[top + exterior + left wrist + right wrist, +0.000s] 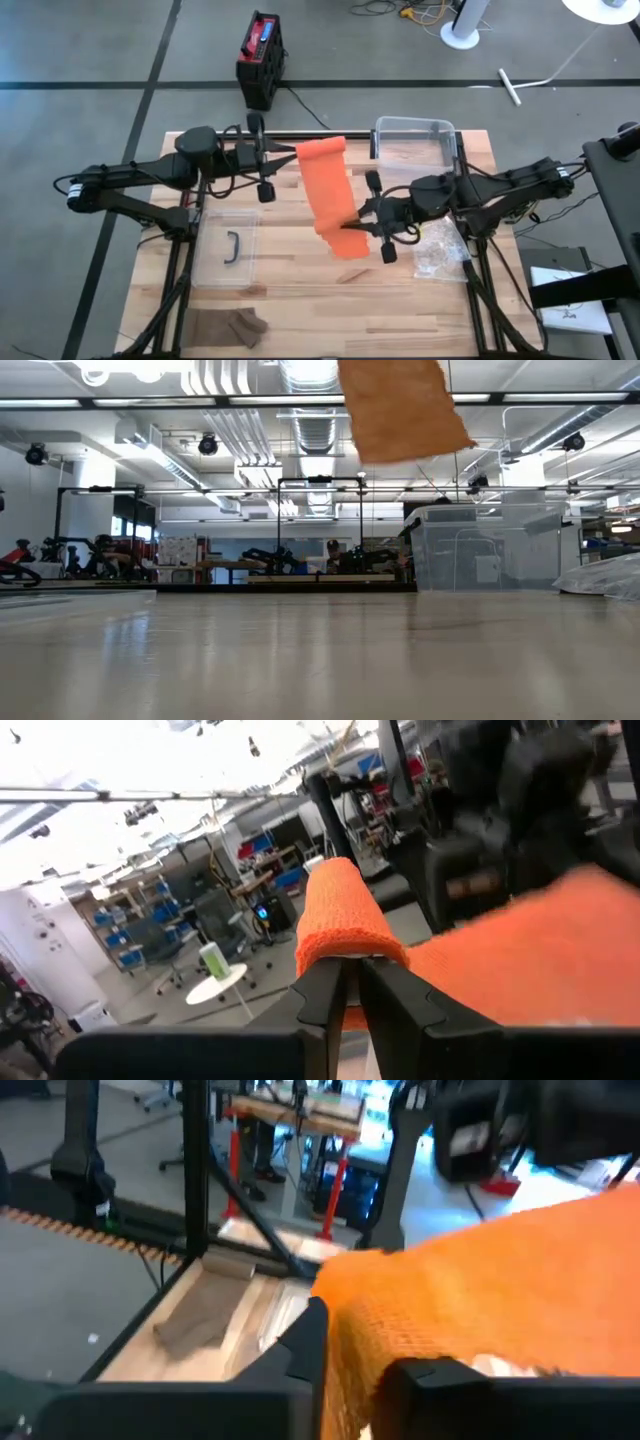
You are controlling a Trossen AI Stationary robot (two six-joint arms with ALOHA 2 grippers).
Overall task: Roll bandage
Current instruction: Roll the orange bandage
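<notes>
An orange bandage (330,190) hangs in the air over the middle of the table, stretched between my two grippers. Its far end is wound into a small roll (338,910). My left gripper (290,150) is at that roll, coming from the table's left, and is shut on it. My right gripper (348,228) comes from the table's right and has the strip's near part between its fingers (355,1360). In the low view, only a short free end of the bandage (400,405) shows, hanging down from above. My left gripper pinches the bandage's rolled end (345,948) between its two fingers, which lie about level and reach in from the table's left. The roll is lifted clear of the table. My right gripper holds the flat strip near its near end (365,1330) between its two fingers, reaching in from the table's right, nearly level. The strip runs up and away to the roll, clear of the table. A short tail hangs below the fingers.
A clear plastic box (415,135) stands at the far right of the table. A clear lid with a dark handle (228,248) lies at the left. A crumpled plastic bag (440,255) lies at the right, and brown cloth pieces (228,325) at the near left.
</notes>
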